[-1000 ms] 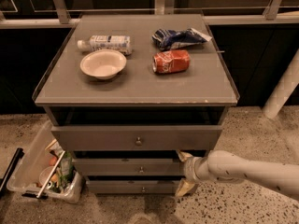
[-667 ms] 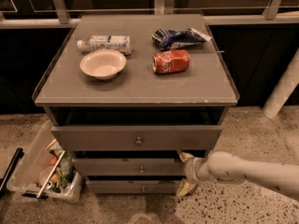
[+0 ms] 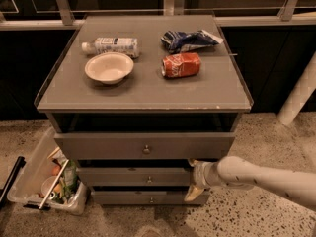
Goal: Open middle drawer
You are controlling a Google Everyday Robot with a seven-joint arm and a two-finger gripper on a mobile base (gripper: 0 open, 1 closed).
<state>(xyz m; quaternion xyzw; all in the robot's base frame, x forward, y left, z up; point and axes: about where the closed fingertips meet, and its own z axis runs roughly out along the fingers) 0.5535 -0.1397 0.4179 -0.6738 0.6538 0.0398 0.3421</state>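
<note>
Grey cabinet (image 3: 222,95) with three drawers, seen from the front. The middle drawer (image 3: 123,176), with a round knob at its centre, sits between the taller-fronted drawer (image 3: 98,145) and the slimmest drawer (image 3: 123,198). The gripper (image 3: 191,178) is at the right end of the middle drawer's front, its jaws spread, one tip above the other. On the cabinet top, a bottle (image 3: 109,46) and a bowl (image 3: 109,67) lie towards the left edge, a red can (image 3: 181,65) and a blue bag (image 3: 190,39) towards the right.

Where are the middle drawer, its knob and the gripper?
middle drawer (image 3: 113,177): camera view, left part of front panel.
knob (image 3: 149,179): camera view, its centre.
gripper (image 3: 192,178): camera view, between fingertips, at drawer's right end.
</note>
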